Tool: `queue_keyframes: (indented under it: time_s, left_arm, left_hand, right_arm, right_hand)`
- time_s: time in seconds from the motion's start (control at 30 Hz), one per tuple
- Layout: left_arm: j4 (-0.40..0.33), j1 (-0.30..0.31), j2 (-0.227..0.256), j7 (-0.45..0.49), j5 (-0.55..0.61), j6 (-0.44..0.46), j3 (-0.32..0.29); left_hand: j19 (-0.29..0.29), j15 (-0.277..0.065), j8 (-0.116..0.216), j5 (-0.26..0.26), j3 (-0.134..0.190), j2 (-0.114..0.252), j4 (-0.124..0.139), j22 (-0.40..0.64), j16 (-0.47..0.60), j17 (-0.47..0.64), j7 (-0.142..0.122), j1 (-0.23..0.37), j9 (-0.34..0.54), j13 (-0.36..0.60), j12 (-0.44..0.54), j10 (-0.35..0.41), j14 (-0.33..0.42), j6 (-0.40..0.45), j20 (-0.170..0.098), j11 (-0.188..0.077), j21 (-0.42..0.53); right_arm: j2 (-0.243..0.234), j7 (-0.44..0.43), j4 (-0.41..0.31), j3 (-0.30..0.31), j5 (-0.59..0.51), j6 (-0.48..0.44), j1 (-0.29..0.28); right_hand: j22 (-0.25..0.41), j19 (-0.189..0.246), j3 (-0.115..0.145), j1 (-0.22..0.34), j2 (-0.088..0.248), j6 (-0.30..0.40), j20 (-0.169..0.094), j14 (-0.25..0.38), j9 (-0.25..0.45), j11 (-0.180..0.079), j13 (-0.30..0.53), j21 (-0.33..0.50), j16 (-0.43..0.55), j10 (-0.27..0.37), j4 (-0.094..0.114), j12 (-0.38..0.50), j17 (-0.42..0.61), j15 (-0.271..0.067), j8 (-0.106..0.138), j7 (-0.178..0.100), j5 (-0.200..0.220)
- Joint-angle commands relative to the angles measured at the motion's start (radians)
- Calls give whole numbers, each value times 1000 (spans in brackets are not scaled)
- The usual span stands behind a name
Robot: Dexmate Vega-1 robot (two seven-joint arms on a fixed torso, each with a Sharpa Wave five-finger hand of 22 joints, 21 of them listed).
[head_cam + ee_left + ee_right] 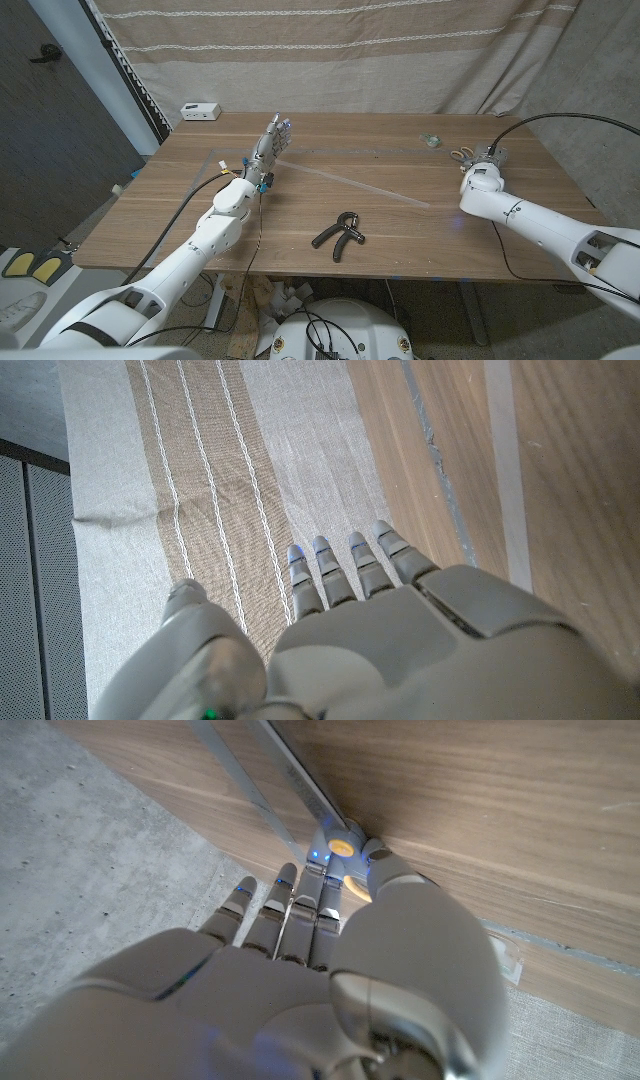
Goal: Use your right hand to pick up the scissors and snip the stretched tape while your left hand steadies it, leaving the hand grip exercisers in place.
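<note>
Lay at the upper right of the head view as a small pair of scissors with pale yellow handles (pixel 462 154), flat on the wood, just beside the robot's hand. Ran as a clear strip of tape (pixel 350 182), stretched diagonally across the frame's middle. Rested below centre as a black hand grip exerciser (pixel 339 232), handles splayed.

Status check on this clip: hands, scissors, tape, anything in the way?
Left hand raised near the stretched tape, fingers extended. Right hand reaching onto the scissors, grasp unconfirmed. Hand grip exerciser sits clear of the tape.
</note>
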Motion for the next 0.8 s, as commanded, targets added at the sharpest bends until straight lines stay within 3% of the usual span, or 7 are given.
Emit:
queue_keyframes:
  time_s: [0.03, 0.8]
  left_arm:
    - [-8, 9, 2, 3, 1, -2, 0]
    - [-22, 20, 8, 1, -2, -6, -4]
  left_hand:
    - [-3, -106, 0, -2, -1, 3, -5, 3, 0, 6, -2, -2, 2, 3, 1, 5, 5, 6, -56, 0, 0]
    - [-3, -107, -1, -3, -1, 4, -6, 3, -1, 6, 1, -5, 2, 3, 1, 5, 4, 5, -56, 0, 0]
  right_arm:
    - [-10, -63, -43, 69, 33, 18, -46]
    - [-51, -150, -180, 140, 40, 11, -109]
  right_hand:
    - [2, 10, 14, 18, -2, 136, 2, 18, 29, -191, 19, 5, 0, 205, 0, 8, 3, -152, 11, -123, 8]
    - [2, 21, 40, 24, -8, 137, 5, 49, 47, -189, 26, 3, -7, 212, 4, 15, 5, -152, 26, -111, 6]
